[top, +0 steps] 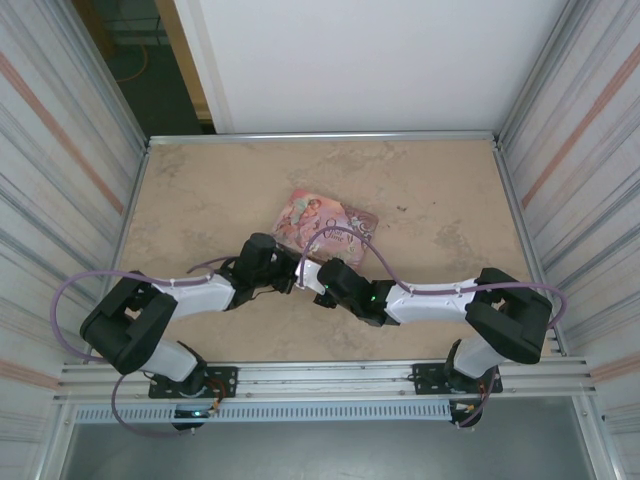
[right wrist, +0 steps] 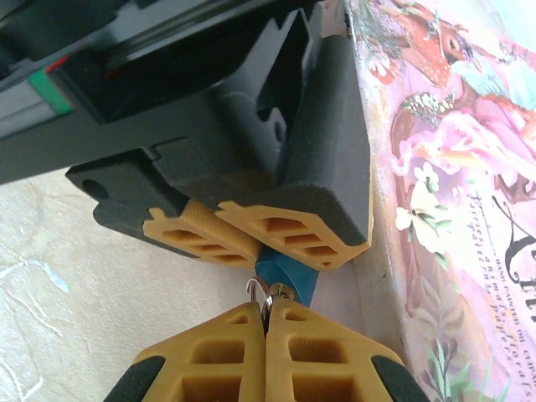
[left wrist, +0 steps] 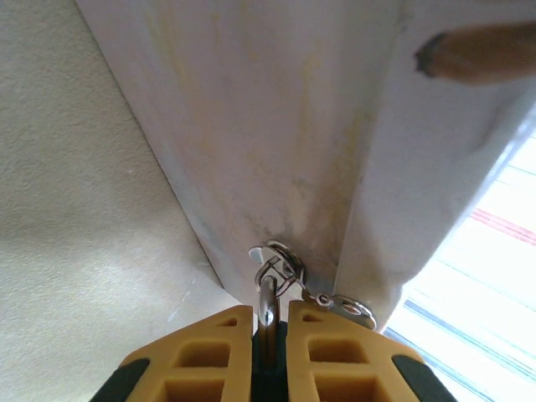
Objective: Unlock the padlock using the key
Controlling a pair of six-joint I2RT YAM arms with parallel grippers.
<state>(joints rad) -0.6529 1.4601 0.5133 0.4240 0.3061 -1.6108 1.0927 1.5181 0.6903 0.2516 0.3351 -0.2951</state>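
The padlock [right wrist: 289, 275] is small, with a blue body and a silvery shackle [left wrist: 267, 295]. My left gripper [left wrist: 270, 313] is shut on the lock's body, and its yellow fingers [right wrist: 293, 234] come down onto the blue body in the right wrist view. The key [right wrist: 280, 294] sits at the bottom of the lock with its ring, and my right gripper [right wrist: 266, 308] is shut on it from below. Key rings [left wrist: 281, 261] hang just past the left fingertips. From above, the left gripper [top: 292, 276] and right gripper [top: 312, 284] meet tip to tip at mid-table, hiding the lock.
A pink illustrated tin [top: 325, 222] lies flat just beyond both grippers, its side [right wrist: 394, 276] close to the right of the padlock. The beige table [top: 440, 220] is fenced by a metal rim and corrugated walls [top: 70, 180] on both sides.
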